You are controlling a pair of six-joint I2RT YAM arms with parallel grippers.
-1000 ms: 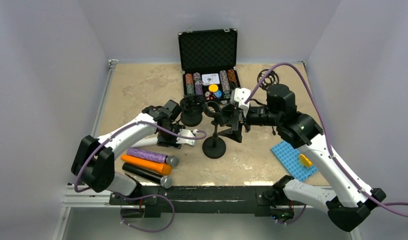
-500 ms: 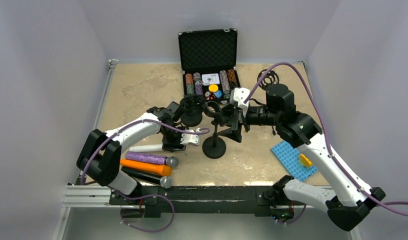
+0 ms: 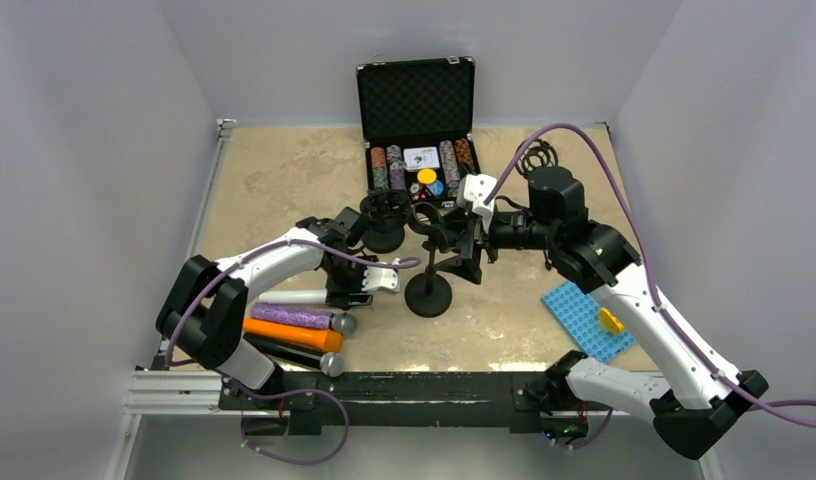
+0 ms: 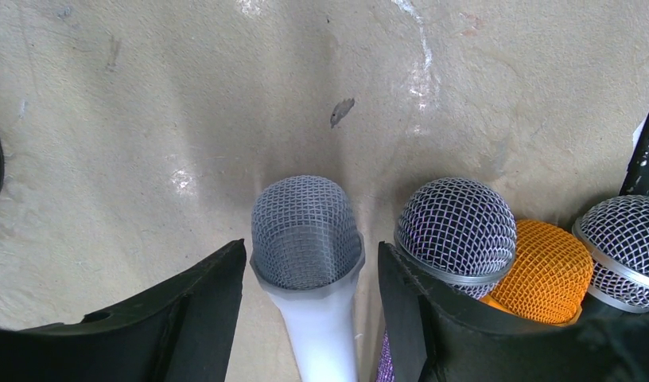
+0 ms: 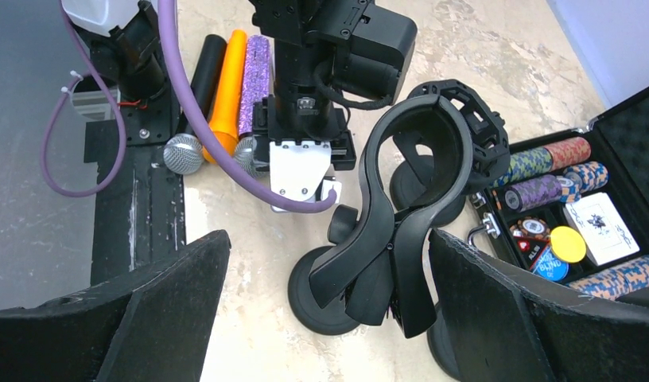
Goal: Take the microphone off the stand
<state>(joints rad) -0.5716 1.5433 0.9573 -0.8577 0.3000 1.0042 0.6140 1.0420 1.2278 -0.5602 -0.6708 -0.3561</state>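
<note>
The white microphone (image 4: 305,239) lies flat on the table (image 4: 186,119), first in a row with a purple one (image 3: 294,317), an orange one (image 3: 289,333) and a black one (image 3: 289,350). My left gripper (image 4: 309,255) straddles its grey mesh head, open, with a gap on each side. The black stand (image 3: 429,290) is at mid-table, its clip (image 5: 417,159) empty. My right gripper (image 5: 329,247) is open wide, one finger on each side of the clip and touching nothing.
An open poker chip case (image 3: 419,130) sits at the back. A second black stand (image 3: 384,228) is left of the first. A wire shock mount (image 3: 536,157) lies at the back right. A blue studded plate (image 3: 584,322) with a yellow piece (image 3: 611,320) lies to the right.
My left jaws have spread off the white microphone, which now rests on the table beside the purple one. The left arm came slightly down. The right arm hardly moved.
</note>
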